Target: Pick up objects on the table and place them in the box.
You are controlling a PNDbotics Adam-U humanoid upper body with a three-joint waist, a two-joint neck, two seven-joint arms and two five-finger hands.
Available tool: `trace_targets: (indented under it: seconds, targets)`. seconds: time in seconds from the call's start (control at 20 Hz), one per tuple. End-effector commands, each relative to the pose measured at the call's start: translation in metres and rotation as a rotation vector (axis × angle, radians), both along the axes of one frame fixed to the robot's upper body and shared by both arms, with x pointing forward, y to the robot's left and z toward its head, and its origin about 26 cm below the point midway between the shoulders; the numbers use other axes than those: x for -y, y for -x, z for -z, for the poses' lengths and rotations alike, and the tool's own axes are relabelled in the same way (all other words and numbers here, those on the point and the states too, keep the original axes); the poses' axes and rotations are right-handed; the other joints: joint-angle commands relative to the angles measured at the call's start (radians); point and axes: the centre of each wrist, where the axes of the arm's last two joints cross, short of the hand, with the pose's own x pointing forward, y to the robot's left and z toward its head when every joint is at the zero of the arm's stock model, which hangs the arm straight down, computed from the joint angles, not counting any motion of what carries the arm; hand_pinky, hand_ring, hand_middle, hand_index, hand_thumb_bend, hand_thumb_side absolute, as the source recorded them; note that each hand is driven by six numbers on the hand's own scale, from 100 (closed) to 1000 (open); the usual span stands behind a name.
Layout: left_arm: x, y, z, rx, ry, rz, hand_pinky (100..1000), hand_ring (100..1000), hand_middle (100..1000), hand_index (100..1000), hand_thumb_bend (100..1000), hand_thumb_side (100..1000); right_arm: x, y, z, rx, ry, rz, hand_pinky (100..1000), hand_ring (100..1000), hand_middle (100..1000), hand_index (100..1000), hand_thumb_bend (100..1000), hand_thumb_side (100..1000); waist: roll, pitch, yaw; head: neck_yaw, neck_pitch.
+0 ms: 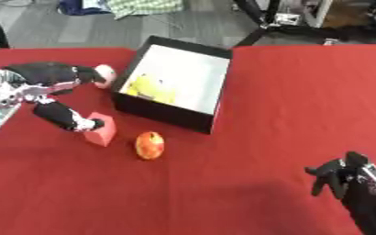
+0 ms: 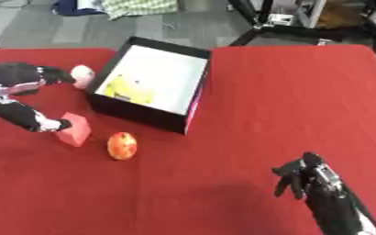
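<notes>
A black box [image 1: 164,115] with a white inside stands at the middle back of the red table, and a yellow thing [image 1: 150,87] lies in its left corner. My left hand [image 1: 35,82] is open just left of the box. Its fingers reach to a small pink-white round thing [image 1: 104,75] beside the box's left wall. Its thumb [image 1: 66,118] points down to a pink block [image 1: 101,130] and touches the block's top. An orange-red round fruit [image 1: 149,145] lies free in front of the box. My right hand [image 2: 300,179] hovers open at the lower right, fingers relaxed and holding nothing.
The red cloth [image 1: 303,92] covers the whole table, with bare room right of the box. Beyond the far edge lie a grey floor, a checked cloth [image 1: 143,6] and dark stand legs [image 1: 271,25].
</notes>
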Motion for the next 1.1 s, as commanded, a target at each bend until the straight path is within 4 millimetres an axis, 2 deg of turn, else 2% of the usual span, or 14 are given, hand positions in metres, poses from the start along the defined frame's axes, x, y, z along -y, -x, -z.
trace_targets:
  seconds: [0.05, 0.1, 0.2, 0.65, 0.9, 1.1]
  targets:
    - [-0.002, 0.003, -0.026, -0.012, -0.084, 0.019, 916, 909, 959, 1000, 502, 673, 0.002, 0.0, -0.003, 0.007, 0.019, -0.003, 869, 418, 199, 562, 100, 1000, -0.001, -0.027, -0.002, 0.002, -0.002]
    - [-0.001, 0.003, -0.028, -0.027, -0.105, 0.025, 917, 911, 958, 1000, 531, 668, 0.002, 0.0, -0.003, 0.007, 0.02, -0.004, 869, 418, 199, 562, 100, 1000, -0.001, -0.027, -0.003, 0.002, -0.002]
    - [0.002, 0.002, -0.028, -0.051, -0.137, 0.035, 916, 912, 956, 1000, 521, 656, 0.002, 0.0, -0.003, 0.007, 0.02, -0.005, 870, 418, 199, 563, 100, 1000, -0.001, -0.027, -0.005, 0.002, -0.002]
    - [0.003, -0.013, -0.002, -0.124, -0.229, 0.054, 910, 907, 936, 1000, 549, 641, 0.001, 0.0, -0.003, 0.005, 0.021, -0.008, 872, 418, 199, 562, 100, 1000, -0.001, -0.025, -0.009, 0.002, -0.002]
    - [0.004, -0.019, 0.007, -0.139, -0.245, 0.058, 907, 901, 925, 1000, 527, 623, 0.0, 0.0, -0.003, 0.002, 0.022, -0.011, 872, 418, 199, 562, 100, 1000, -0.002, -0.024, -0.009, 0.001, -0.002]
    - [0.007, -0.023, 0.009, -0.128, -0.232, 0.055, 899, 888, 910, 1000, 478, 565, 0.0, -0.001, -0.003, 0.002, 0.021, -0.013, 872, 418, 199, 562, 100, 1000, -0.002, -0.024, -0.009, -0.001, -0.002]
